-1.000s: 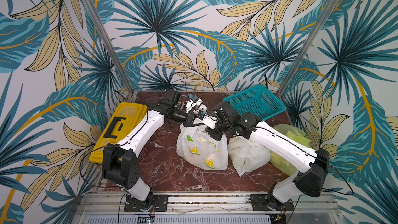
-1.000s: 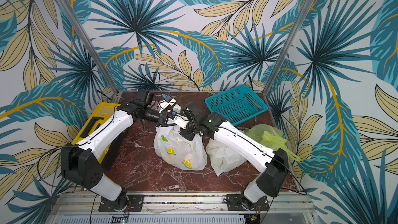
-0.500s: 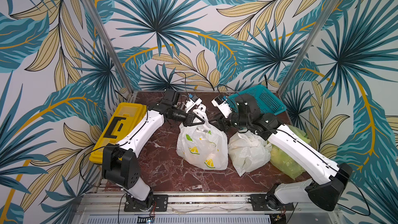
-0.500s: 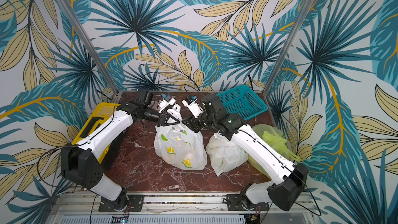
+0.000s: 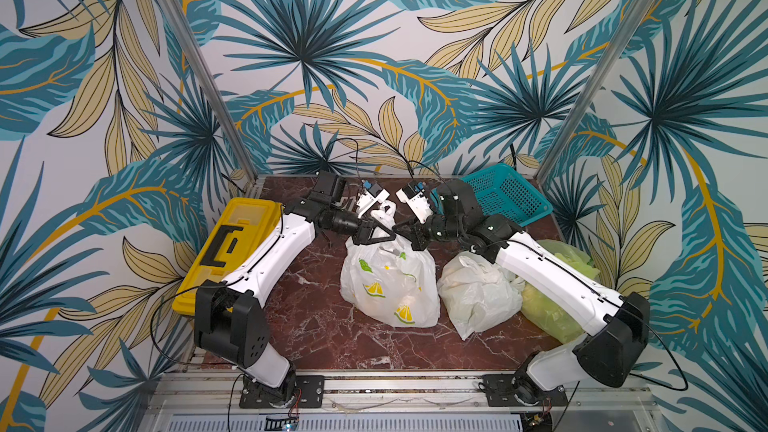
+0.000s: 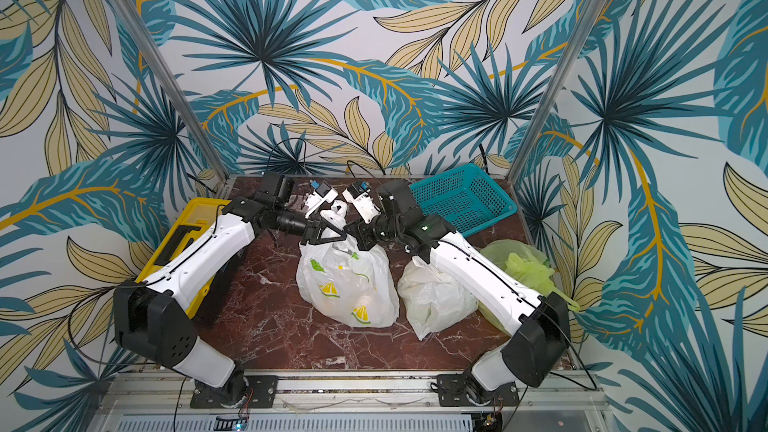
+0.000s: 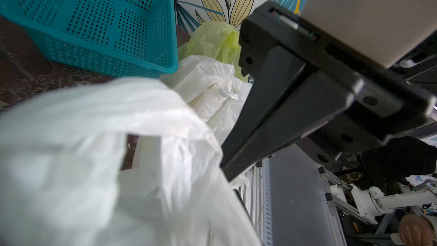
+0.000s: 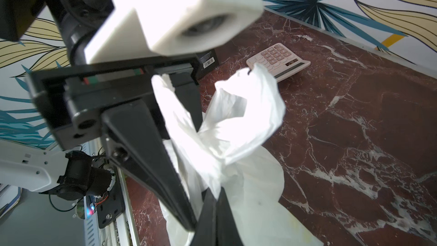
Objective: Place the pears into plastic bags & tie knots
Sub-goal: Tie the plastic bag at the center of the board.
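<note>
A white lemon-print plastic bag (image 5: 390,284) (image 6: 345,284) stands full at the table's middle. My two grippers meet at its gathered handles. My right gripper (image 5: 409,232) (image 8: 212,195) is shut on a twisted strip of handle plastic. My left gripper (image 5: 388,238) (image 6: 338,236) stands slightly open, with a handle strip running loosely between its fingers (image 8: 146,162). White plastic hides the left gripper's jaws in the left wrist view. A plain white bag (image 5: 478,292) carries a knot (image 7: 223,91). A light green bag (image 5: 557,284) lies behind my right arm. The pears are hidden inside the bags.
An empty teal mesh basket (image 5: 507,197) (image 7: 94,20) sits tilted at the back right corner. A yellow toolbox (image 5: 232,243) lies along the left edge under my left arm. A pink calculator (image 8: 279,60) rests on the marble near the back wall.
My right gripper drew back from the left gripper toward the right, opened wider, then shut on the handle plastic. My left gripper went from shut to slightly open.
</note>
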Controlling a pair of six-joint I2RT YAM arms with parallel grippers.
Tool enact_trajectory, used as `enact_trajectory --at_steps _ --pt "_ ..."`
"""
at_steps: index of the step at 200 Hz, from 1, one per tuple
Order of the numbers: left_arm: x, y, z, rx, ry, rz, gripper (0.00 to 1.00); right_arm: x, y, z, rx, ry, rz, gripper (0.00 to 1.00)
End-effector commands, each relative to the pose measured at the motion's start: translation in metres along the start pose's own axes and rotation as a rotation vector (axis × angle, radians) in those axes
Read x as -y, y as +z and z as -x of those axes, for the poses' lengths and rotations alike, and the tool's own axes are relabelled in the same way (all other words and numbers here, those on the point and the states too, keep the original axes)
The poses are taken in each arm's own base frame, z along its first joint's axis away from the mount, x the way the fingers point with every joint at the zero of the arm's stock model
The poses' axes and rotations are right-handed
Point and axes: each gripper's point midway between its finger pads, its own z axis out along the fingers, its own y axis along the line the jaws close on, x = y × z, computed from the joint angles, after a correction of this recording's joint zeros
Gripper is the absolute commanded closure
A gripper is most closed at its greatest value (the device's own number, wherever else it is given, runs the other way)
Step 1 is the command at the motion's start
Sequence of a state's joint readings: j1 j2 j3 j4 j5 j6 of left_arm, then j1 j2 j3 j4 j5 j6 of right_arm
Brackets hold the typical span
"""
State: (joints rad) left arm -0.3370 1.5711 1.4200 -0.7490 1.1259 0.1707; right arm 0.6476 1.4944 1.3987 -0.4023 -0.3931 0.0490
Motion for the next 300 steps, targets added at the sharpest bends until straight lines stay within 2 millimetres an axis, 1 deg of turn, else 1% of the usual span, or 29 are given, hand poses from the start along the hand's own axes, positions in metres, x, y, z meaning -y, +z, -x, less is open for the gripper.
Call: enact_trajectory --at_steps 1,18,35,57,72,88,105,116,123,143,155,163,177,187,197,211,221,247,257,274,285,300 --pt "0.013 -0.004 0.004 0.018 0.053 -0.019 0.7 -0.011 0.009 -0.01 -0.015 -0.003 0.084 1.0" --pt "0.007 -0.008 0.008 0.024 0.047 0.005 0.63 -0.013 0.008 -0.017 -0.036 -0.026 0.098 1.0" --pt "0.001 -0.011 0.011 0.031 0.028 0.019 0.61 -0.017 0.006 -0.022 -0.047 -0.049 0.123 1.0" --pt "0.001 -0.008 0.015 0.031 0.016 0.003 0.61 -0.02 0.006 -0.025 -0.068 -0.064 0.139 1.0" --pt "0.002 -0.005 0.016 0.025 0.02 -0.005 0.63 -0.017 0.008 -0.024 -0.076 -0.068 0.126 1.0" --pt "0.001 -0.002 0.016 0.021 0.011 -0.006 0.68 -0.016 0.009 -0.022 -0.07 -0.068 0.124 1.0" --pt "-0.003 -0.002 0.013 0.016 0.004 0.013 0.77 -0.017 0.008 -0.021 -0.065 -0.063 0.126 1.0" --pt "-0.007 -0.002 0.012 0.013 -0.005 0.026 0.85 -0.019 0.003 -0.019 -0.058 -0.048 0.13 0.95" --pt "-0.008 -0.001 0.011 0.011 -0.009 0.03 0.87 -0.02 -0.002 -0.017 -0.047 -0.028 0.142 0.92" --pt "-0.015 -0.002 0.009 0.004 -0.015 0.066 0.91 -0.017 -0.021 -0.003 0.032 0.055 0.164 0.74" --pt "-0.02 -0.002 0.009 0.001 -0.019 0.091 0.92 -0.005 -0.029 0.009 0.085 0.141 0.128 0.62" --pt "-0.023 -0.001 0.01 -0.001 -0.023 0.103 0.93 0.003 -0.031 0.016 0.104 0.214 0.108 0.58" --pt "-0.028 0.001 0.012 -0.006 -0.025 0.133 0.93 0.009 -0.029 0.029 0.121 0.305 0.097 0.52" --pt "-0.032 0.002 0.014 -0.009 -0.029 0.152 0.93 0.009 -0.027 0.037 0.13 0.343 0.111 0.49" --pt "-0.035 0.002 0.016 -0.009 -0.033 0.164 0.93 0.013 -0.025 0.043 0.14 0.364 0.091 0.47" --pt "-0.035 0.002 0.019 -0.006 -0.028 0.169 0.93 0.02 -0.024 0.048 0.145 0.355 0.056 0.47" --pt "-0.033 0.002 0.02 -0.005 -0.027 0.166 0.92 0.026 -0.018 0.047 0.122 0.361 0.032 0.47" --pt "-0.029 0.005 0.022 -0.007 -0.017 0.161 0.92 0.031 -0.001 0.049 0.089 0.377 0.047 0.47" --pt "-0.027 0.006 0.023 -0.008 -0.011 0.16 0.92 0.034 0.004 0.051 0.085 0.38 0.04 0.49" --pt "-0.024 0.008 0.024 -0.01 -0.005 0.152 0.92 0.038 0.008 0.061 0.091 0.369 0.031 0.53" --pt "-0.025 0.008 0.024 -0.009 -0.008 0.152 0.92 0.038 0.008 0.068 0.105 0.36 0.031 0.6" --pt "-0.026 0.007 0.022 -0.011 -0.007 0.163 0.91 0.038 0.007 0.074 0.119 0.353 0.035 0.81"
